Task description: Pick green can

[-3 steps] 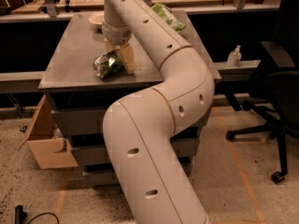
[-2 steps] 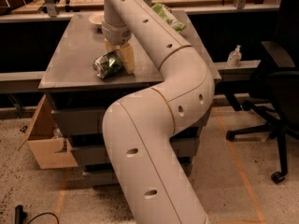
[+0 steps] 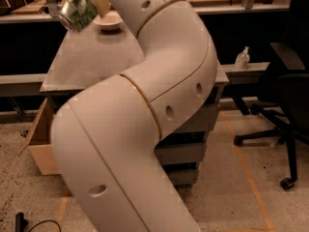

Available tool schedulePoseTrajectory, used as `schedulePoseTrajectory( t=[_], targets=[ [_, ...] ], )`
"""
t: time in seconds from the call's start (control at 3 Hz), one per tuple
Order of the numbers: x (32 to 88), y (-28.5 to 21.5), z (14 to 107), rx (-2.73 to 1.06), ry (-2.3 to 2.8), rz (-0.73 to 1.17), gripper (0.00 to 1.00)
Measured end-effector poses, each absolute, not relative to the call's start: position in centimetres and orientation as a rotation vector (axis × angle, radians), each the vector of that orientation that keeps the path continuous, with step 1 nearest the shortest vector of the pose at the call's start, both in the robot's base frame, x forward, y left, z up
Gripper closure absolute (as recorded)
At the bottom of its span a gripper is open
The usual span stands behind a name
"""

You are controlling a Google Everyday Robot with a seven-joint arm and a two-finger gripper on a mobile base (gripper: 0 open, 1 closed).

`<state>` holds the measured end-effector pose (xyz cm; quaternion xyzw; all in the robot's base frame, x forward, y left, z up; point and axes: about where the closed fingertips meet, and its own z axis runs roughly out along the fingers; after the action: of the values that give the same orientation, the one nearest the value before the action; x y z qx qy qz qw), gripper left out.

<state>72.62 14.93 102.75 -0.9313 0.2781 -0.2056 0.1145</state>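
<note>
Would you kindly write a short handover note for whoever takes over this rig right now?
Gripper: at the top left of the view, over the far left part of the table, shut on the small crushed silver-and-green drink can.
Can: held in the air, clear of the grey tabletop, just left of the small pale bowl that sits on the table.
Done: the can is grasped and off the table.
Left: probably only to keep it steady and aloft; mind the bowl close by.
</note>
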Motion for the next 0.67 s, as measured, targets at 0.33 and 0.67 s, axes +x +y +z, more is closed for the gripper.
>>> schedulePoseTrajectory(
  t=[0.33, 0.67],
  targets=[
    [70.49, 17.53, 108.76, -2.644, 0.687, -0.710, 1.00],
    [71.08, 17.80, 108.87, -2.625, 0.680, -0.728, 1.00]
  ],
)
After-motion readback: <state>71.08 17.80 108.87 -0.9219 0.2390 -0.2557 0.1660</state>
